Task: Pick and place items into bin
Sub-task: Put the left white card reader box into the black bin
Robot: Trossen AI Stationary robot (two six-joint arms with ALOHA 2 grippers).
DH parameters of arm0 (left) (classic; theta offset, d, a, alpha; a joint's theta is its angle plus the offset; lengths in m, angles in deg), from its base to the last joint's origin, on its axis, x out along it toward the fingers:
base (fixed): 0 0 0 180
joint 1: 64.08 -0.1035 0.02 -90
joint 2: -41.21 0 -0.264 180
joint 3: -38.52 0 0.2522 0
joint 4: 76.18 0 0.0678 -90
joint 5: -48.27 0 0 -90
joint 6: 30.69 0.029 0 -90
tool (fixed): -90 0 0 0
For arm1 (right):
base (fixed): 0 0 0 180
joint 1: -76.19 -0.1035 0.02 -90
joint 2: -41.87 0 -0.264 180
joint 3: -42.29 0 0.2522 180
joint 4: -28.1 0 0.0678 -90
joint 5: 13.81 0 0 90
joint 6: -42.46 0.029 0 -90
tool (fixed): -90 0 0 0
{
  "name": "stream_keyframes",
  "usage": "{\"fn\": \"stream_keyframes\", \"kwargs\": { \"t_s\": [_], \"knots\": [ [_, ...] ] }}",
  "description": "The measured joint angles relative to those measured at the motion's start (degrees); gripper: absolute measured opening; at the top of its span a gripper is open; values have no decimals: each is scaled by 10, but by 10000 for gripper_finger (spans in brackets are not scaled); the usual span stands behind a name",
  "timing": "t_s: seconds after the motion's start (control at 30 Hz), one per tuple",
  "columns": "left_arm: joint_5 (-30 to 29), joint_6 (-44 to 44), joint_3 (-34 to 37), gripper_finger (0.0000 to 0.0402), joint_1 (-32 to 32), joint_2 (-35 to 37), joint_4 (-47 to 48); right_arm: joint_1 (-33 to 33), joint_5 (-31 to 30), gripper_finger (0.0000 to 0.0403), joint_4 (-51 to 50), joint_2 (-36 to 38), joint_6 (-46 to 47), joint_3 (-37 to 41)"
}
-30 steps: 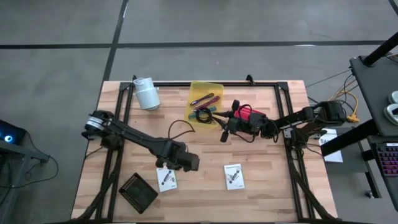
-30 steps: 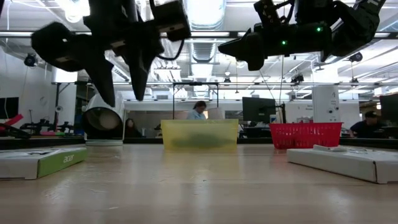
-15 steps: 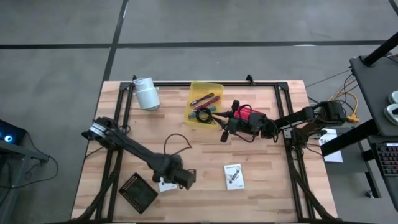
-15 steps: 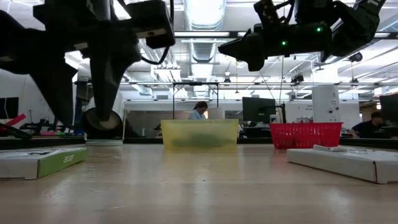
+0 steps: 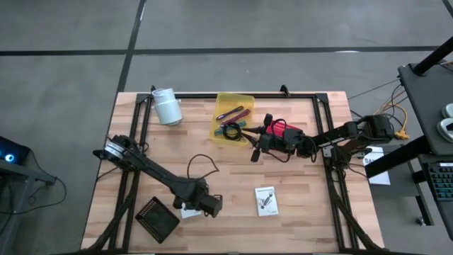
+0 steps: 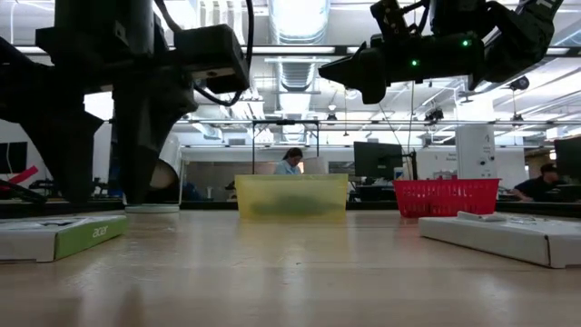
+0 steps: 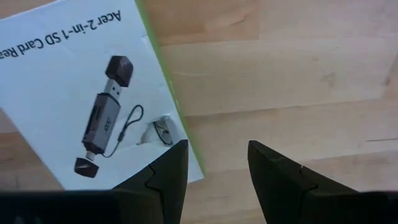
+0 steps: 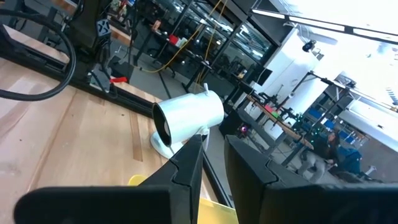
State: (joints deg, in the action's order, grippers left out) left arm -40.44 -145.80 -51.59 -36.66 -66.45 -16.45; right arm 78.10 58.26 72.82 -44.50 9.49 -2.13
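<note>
A white card (image 5: 185, 211) printed with a card reader lies flat on the table near its near edge, mostly under my left gripper (image 5: 197, 207). In the left wrist view the open left gripper (image 7: 217, 155) stands over the card's green-edged side (image 7: 180, 124); I cannot tell whether it touches. A second white card (image 5: 266, 200) lies flat to the right. The yellow bin (image 5: 245, 98) holds a magenta stick (image 5: 241, 112), a purple stick (image 5: 228, 113), a black cable (image 5: 228, 131) and a teal tool (image 5: 246, 129). My right gripper (image 5: 253, 154) hangs shut in the air beside the bin.
A white open-ended cylinder stands tilted on a round base near the far left corner. A red basket (image 5: 283, 130) sits right of the bin, under the right arm. A black square object (image 5: 157, 218) lies at the near edge, left of the first card. People show in the room behind.
My left gripper has moved toward the table's near edge and down, from beside the first card to right above it, so that it now covers most of the card. The card has stayed in place.
</note>
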Motion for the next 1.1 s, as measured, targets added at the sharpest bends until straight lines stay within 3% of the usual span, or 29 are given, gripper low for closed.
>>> {"fn": "stream_keyframes", "kwargs": {
  "t_s": [0.8, 1.1],
  "knots": [
    [20, 30, 12, 150, 7, -38, -5, 0, 0, 57, 0, 0, 0, 0],
    [8, 44, 16, 150, 3, -39, 55, 0, 0, 57, 0, 0, 0, 0]
  ]
}}
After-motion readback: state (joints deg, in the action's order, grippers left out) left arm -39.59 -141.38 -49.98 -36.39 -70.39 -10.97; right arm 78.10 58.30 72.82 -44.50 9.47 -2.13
